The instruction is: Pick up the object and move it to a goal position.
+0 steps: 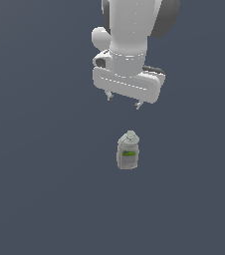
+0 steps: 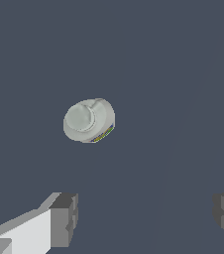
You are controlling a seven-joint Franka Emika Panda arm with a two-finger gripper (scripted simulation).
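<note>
Nearest the wrist camera are the two dark finger pads [image 2: 64, 218] of the gripper [image 2: 146, 216], standing wide apart with nothing between them; the pincer is spread and empty. Beyond them, seen from above, is the bottle [image 2: 89, 120]: round cap uppermost, with a sliver of green label at its edge. It lies off to one side of the gap between the pads, not under it.

From the exterior view, the gripper [image 1: 124, 101] hangs in the air above the bottle [image 1: 128, 151], which stands upright on the plain dark floor [image 1: 35, 199], clear of the fingertips.

By my judgement the task is barely begun: nothing is grasped or lifted. Lining up over the cap, descending, closing, lifting and carrying all remain. No goal marker shows in either view.

No containers besides the bottle itself appear, and its contents cannot be seen
</note>
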